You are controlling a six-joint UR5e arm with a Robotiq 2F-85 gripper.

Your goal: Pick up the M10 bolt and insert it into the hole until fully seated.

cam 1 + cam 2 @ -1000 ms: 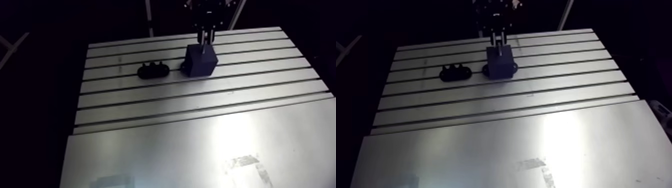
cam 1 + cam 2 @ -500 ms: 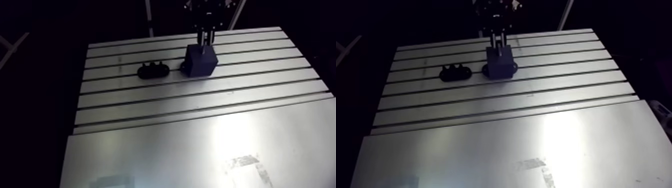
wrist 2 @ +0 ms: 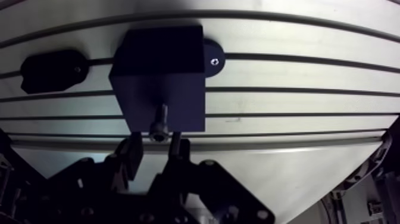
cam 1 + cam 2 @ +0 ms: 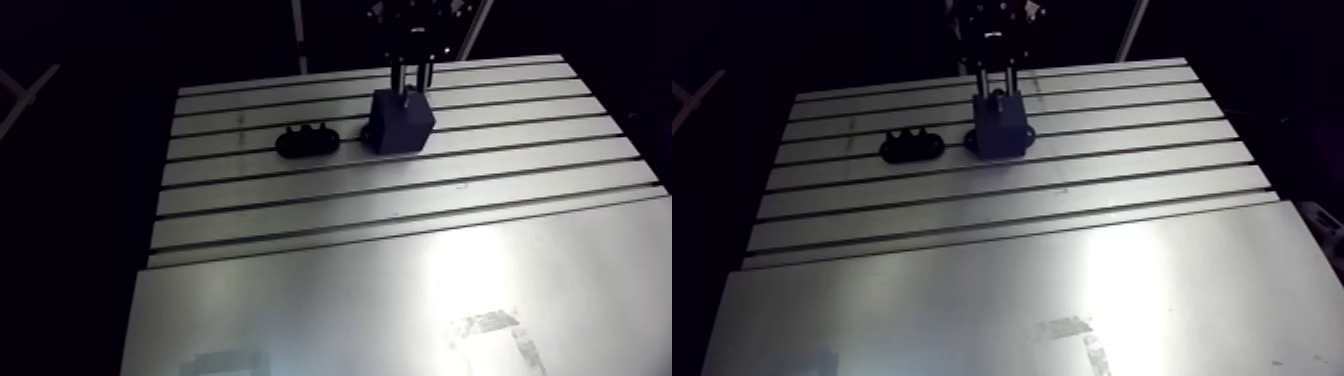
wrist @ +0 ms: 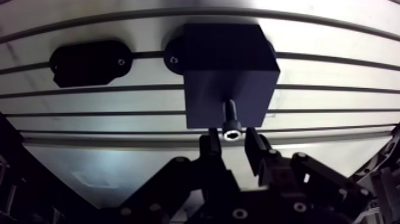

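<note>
The gripper hangs directly above the dark block. Its two fingers are apart, one on each side of the bolt's head, and a thin gap shows on both sides, so they are not clamped on anything.

The bolt stands upright in the block's top face, near the middle. Its socket head sits between the fingertips. A length of bare shank shows between the head and the block, so the head is not down against the surface.

The block sits on the slotted table. A round foot with a small screw in it sticks out at the block's base. Beside the block on that same side, near it but not touching, a flat black oval piece lies along the same slot line. In the arm view it carries three small bumps on top. Well away from the block, the grooves end and the table becomes a smooth metal plate.
</note>
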